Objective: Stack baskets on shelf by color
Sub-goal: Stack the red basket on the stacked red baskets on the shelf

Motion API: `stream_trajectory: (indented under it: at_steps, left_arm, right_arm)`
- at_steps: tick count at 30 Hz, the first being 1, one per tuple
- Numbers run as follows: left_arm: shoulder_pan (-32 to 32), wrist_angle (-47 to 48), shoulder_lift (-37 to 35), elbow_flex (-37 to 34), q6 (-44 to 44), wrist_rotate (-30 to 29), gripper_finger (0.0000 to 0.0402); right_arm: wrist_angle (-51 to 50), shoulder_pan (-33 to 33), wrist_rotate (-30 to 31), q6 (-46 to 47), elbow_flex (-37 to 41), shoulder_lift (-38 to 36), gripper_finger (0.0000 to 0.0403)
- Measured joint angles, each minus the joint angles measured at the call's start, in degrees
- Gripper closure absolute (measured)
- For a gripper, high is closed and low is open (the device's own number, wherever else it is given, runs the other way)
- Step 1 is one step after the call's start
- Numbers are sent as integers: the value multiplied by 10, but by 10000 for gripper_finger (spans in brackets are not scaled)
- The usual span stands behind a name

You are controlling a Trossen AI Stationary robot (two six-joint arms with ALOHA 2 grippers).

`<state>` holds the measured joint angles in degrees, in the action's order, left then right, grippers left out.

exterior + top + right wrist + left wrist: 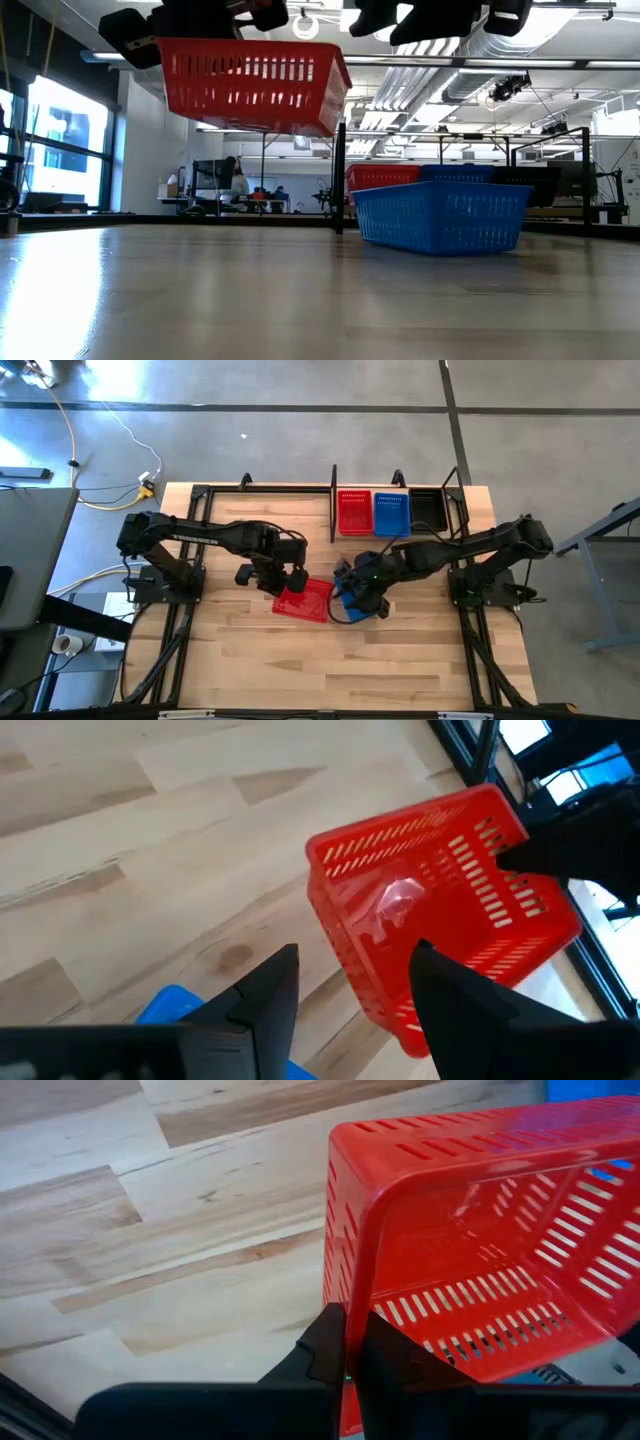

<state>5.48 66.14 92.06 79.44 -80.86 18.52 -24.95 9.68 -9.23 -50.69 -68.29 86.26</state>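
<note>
My left hand [345, 1370] clenched a red basket's [303, 599] rim, lifted clear of the counter [250, 650] for shelving; my right hand [350, 990] hung released over a blue basket [440, 215].

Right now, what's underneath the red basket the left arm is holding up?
Only bare wooden table: the low view shows open air beneath the lifted red basket, which the left claw pinches by its rim. The blue basket sits on the table off to one side, below the open right claw.
</note>
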Motion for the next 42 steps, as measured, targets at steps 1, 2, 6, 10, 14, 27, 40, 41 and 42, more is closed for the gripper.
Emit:
stream_trajectory:
  at_steps: [1, 2, 6, 10, 14, 27, 40, 41, 42]
  left_arm:
    - [0, -2, 3, 0, 0, 3, 401]
    - [0, -6, 7, 0, 0, 9, 401]
    - [-1, -51, 18, 0, 0, 28, 401]
    - [-5, -91, 19, 0, -1, 29, 401]
    - [-9, -95, 19, 0, -10, 25, 401]
    - [-9, -111, 19, 0, -4, -6, 392]
    - [-9, -133, 19, 0, -10, -50, 322]
    - [-9, -133, 19, 0, -10, -53, 316]
    - [-9, -133, 19, 0, -10, -55, 309]
  right_arm:
    - [-1, 1, 0, -6, 0, 0, 227]
    - [0, 1, 0, -10, 0, 1, 227]
    - [2, 1, 0, -23, 0, 17, 227]
    - [4, 1, 4, -23, 0, 35, 227]
    - [3, 4, 28, -25, 0, 45, 227]
    - [-49, 3, 31, -36, 0, 53, 353]
    - [-70, 5, 49, -24, 0, 53, 400]
    - [-72, 5, 50, -20, 0, 53, 401]
    - [-75, 5, 51, -17, 0, 53, 402]
